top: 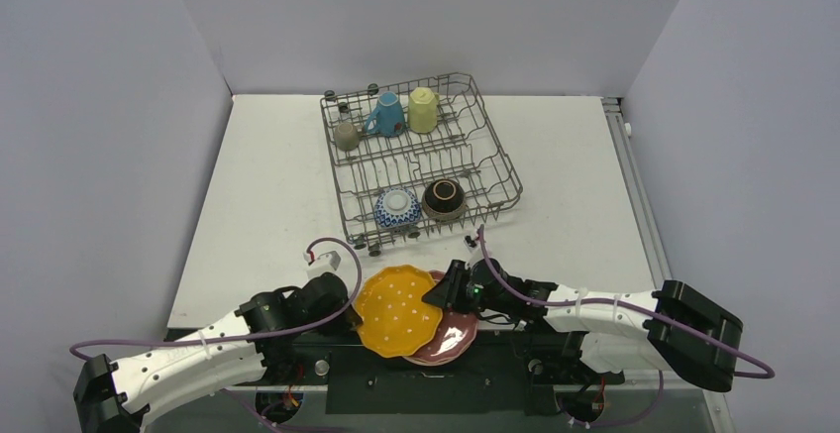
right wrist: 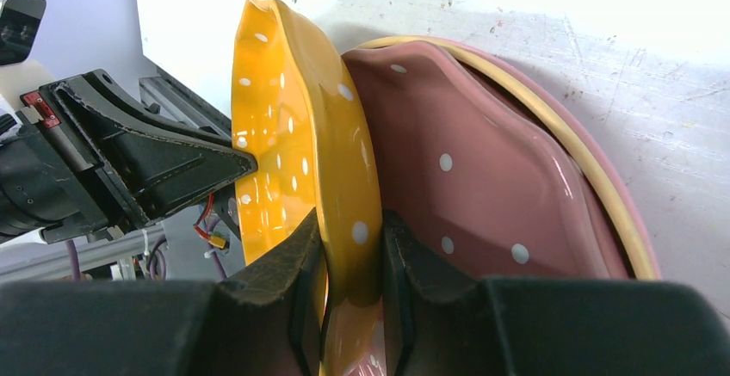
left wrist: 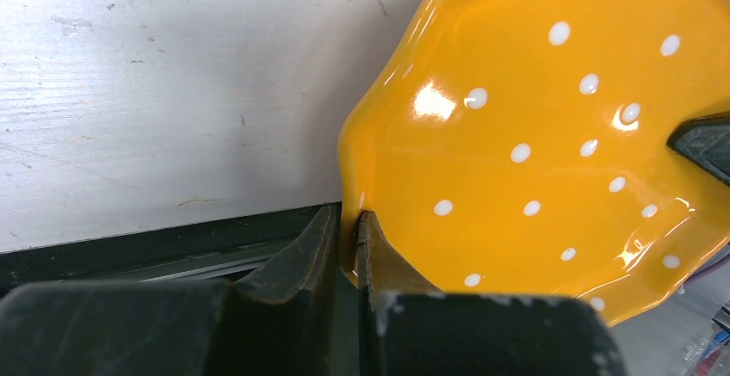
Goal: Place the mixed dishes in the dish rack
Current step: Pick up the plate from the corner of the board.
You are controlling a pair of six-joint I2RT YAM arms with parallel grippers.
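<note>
The orange dotted plate (top: 396, 312) is tilted up off the stack at the table's near edge. My left gripper (top: 354, 307) is shut on its left rim; in the left wrist view my left gripper (left wrist: 348, 223) pinches the orange plate (left wrist: 534, 135). My right gripper (top: 437, 300) is shut on the right rim; in the right wrist view my right gripper (right wrist: 353, 231) clamps the orange plate (right wrist: 288, 126). Under it lie the dark pink plate (right wrist: 482, 178), a yellow plate rim (right wrist: 603, 182) and a light pink rim (right wrist: 630, 188). The dish rack (top: 500, 170) stands behind.
The rack holds a grey mug (top: 346, 134), a blue mug (top: 386, 114), a pale-yellow mug (top: 423, 109), a blue-white patterned bowl (top: 397, 206) and a dark brown bowl (top: 444, 196). Grey walls enclose the white table (top: 267, 195).
</note>
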